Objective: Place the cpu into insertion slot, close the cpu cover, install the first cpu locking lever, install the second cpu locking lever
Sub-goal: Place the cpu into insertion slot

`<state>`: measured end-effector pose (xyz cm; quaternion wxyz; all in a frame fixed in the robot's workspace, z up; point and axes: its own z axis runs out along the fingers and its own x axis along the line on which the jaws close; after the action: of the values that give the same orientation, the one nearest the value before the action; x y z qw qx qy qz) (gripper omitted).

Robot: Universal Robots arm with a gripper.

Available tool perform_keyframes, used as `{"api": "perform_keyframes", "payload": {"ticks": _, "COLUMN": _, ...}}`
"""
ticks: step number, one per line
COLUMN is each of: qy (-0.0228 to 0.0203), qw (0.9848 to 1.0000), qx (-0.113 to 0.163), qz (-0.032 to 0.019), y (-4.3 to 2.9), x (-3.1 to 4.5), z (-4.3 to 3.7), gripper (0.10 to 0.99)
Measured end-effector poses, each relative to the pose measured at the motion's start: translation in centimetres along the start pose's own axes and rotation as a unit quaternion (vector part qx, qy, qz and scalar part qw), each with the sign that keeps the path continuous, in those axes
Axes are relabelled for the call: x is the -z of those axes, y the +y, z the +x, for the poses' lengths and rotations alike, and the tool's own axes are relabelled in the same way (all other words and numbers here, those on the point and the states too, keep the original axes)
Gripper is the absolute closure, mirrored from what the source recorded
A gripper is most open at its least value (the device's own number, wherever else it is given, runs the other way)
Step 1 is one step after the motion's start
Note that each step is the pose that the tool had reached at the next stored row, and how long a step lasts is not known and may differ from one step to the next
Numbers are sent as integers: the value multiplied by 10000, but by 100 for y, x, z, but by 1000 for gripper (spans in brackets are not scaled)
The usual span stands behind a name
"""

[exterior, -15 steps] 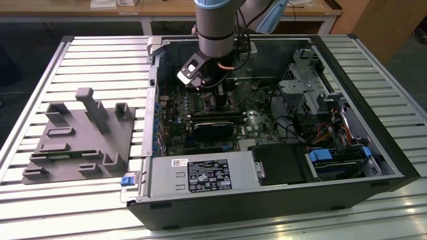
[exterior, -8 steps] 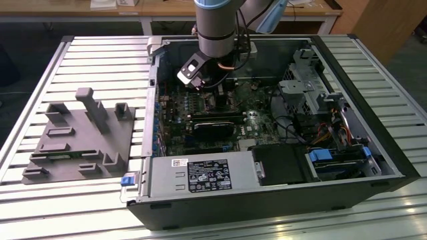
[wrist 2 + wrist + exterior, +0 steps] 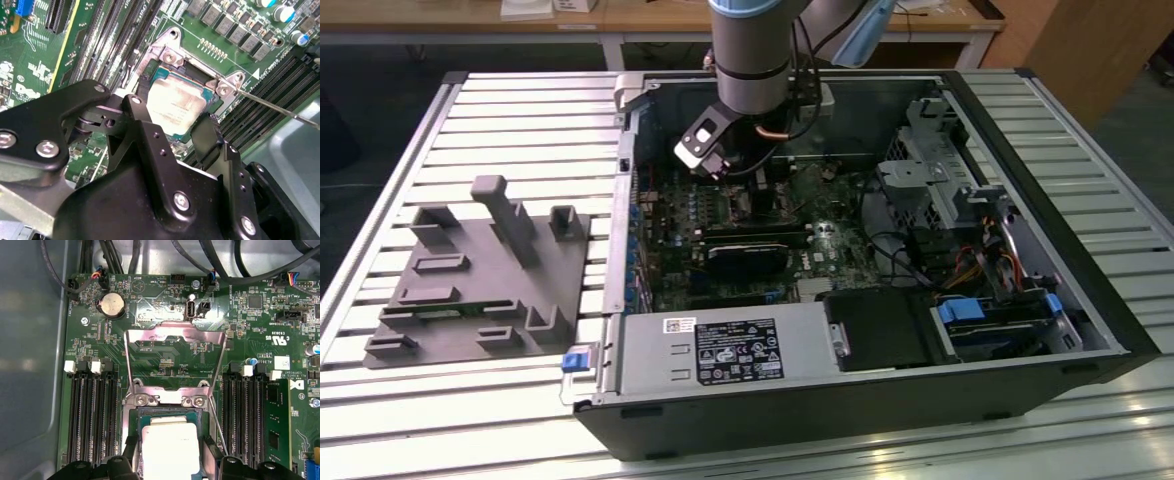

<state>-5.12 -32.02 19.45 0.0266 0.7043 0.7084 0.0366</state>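
The cpu (image 3: 176, 102) (image 3: 169, 445), a square chip with a pale metal top, lies level in the insertion slot (image 3: 169, 56) (image 3: 170, 399). My gripper (image 3: 175, 114) (image 3: 170, 456) is open over the cpu, one black finger (image 3: 207, 137) clear of each of two opposite edges. The cpu cover (image 3: 175, 333), a thin silvery frame, stands swung back off the slot. A thin wire locking lever (image 3: 270, 105) (image 3: 216, 422) sticks out, unlatched, beside the slot. In the exterior view the gripper (image 3: 720, 165) reaches down inside the open computer case.
Long black memory slots (image 3: 92, 415) (image 3: 245, 412) flank the socket. Cables (image 3: 115, 255) and a coin battery (image 3: 112, 305) lie beyond the cover. The case walls (image 3: 1014, 150), drive bays (image 3: 994, 320) and power supply (image 3: 720, 350) ring the board. A grey fixture (image 3: 480, 275) sits at the exterior view's left.
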Motion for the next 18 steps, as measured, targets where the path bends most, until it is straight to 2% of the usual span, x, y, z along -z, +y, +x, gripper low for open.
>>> {"api": "perform_keyframes", "payload": {"ticks": 8, "qy": -3, "qw": 10000, "qx": 0, "qz": 1, "y": 0, "x": 3, "z": -1, "gripper": 490}}
{"api": "perform_keyframes", "payload": {"ticks": 9, "qy": -2, "qw": 10000, "qx": 0, "qz": 2, "y": 0, "x": 4, "z": -1, "gripper": 553}}
{"api": "perform_keyframes", "payload": {"ticks": 16, "qy": 0, "qw": 10000, "qx": -9, "qz": 0, "y": 2, "x": 24, "z": 0, "gripper": 561}}
{"api": "perform_keyframes", "payload": {"ticks": 18, "qy": -9, "qw": 10000, "qx": -90, "qz": -1, "y": 2, "x": 24, "z": 0, "gripper": 561}}
